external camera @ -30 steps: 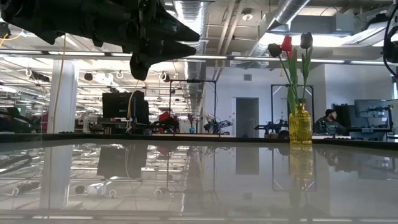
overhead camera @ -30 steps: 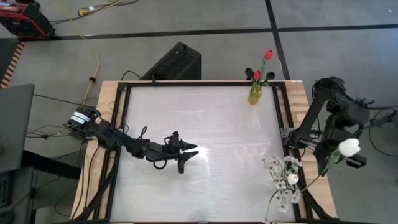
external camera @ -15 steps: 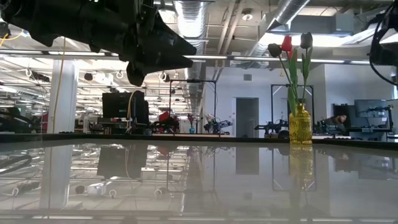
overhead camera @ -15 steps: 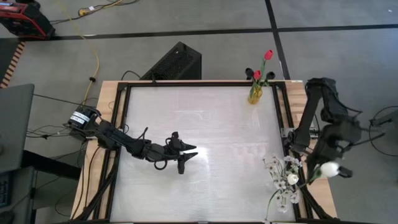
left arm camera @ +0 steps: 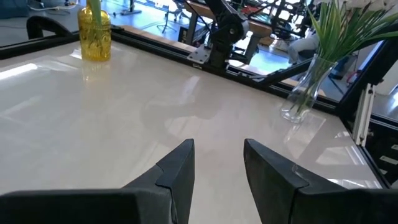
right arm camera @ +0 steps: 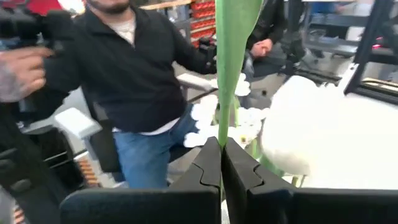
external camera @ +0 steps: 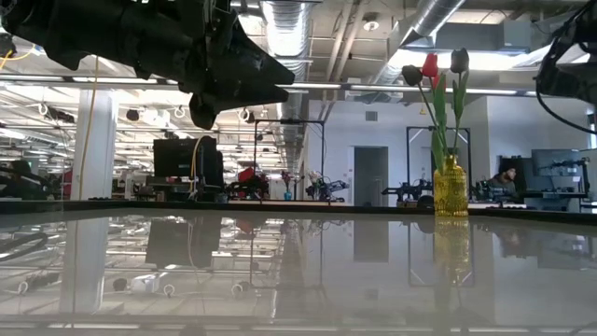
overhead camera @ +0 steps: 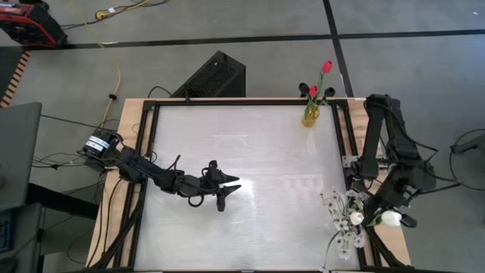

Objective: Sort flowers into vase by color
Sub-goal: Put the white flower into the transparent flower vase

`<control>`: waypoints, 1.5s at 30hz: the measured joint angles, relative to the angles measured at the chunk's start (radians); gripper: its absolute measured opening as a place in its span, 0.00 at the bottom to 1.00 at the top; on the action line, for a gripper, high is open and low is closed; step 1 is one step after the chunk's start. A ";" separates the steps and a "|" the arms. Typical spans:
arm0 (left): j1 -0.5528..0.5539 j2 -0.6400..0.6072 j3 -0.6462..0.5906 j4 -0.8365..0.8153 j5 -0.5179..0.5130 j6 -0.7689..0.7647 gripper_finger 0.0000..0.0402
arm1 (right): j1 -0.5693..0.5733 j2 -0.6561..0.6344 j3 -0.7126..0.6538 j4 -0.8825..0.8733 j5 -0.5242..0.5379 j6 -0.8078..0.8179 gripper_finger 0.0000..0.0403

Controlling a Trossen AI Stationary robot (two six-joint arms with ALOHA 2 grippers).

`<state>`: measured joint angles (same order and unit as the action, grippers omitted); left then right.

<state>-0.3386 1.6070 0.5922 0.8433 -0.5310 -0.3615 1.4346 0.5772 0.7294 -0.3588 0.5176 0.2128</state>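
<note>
Landmark: the clear glass vase point(overhead camera: 347, 236) at the near right corner of the desk point(overhead camera: 250, 152); every place below is given from it.
Clear glass vase: upright on the desk, holding white tulips and sprigs of tiny white blossoms point(overhead camera: 342, 203).
Right hand point(overhead camera: 373, 221): just beside the clear glass vase, on the side of the desk's right edge, held above the desk; fingers point(right arm camera: 208, 163) pressed together on the green stem of a white tulip point(overhead camera: 391, 219).
White tulip: its head lies just outside the vase, past the desk's right rail; its stem runs through the closed right hand.
Left hand point(overhead camera: 231, 186): well apart from the clear glass vase, across the desk toward its left half, hovering over the bare top; fingers parted, nothing between them.
Yellow vase point(overhead camera: 311, 115): far from the clear glass vase, at the far right corner of the desk; it carries red tulips point(overhead camera: 326, 67) and two dark tulips point(overhead camera: 303, 87).
Person point(right arm camera: 134, 81): beyond the clear glass vase off the desk, in a black top and blue jeans.
</note>
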 joint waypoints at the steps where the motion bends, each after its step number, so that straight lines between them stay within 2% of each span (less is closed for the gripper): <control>1: 0.000 0.000 0.000 0.000 0.000 0.000 0.31 | 0.009 0.000 -0.008 0.003 0.014 0.000 0.06; 9: 0.010 0.000 0.000 0.004 -0.006 -0.001 0.31 | 0.054 -0.005 -0.022 0.063 0.040 0.000 0.06; 21: 0.028 0.000 0.000 0.028 -0.004 -0.002 0.31 | 0.063 -0.014 -0.009 0.001 0.082 -0.003 0.06; 35: 0.033 0.000 0.000 0.030 0.010 -0.006 0.31 | 0.063 -0.061 0.011 -0.049 0.084 0.006 0.06; 45: 0.033 0.000 0.000 0.029 0.011 0.001 0.31 | 0.054 -0.029 0.012 -0.155 0.116 0.130 0.06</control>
<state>-0.3058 1.6070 0.5922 0.8723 -0.5201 -0.3607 1.4884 0.5484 0.7414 -0.5139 0.6335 0.3431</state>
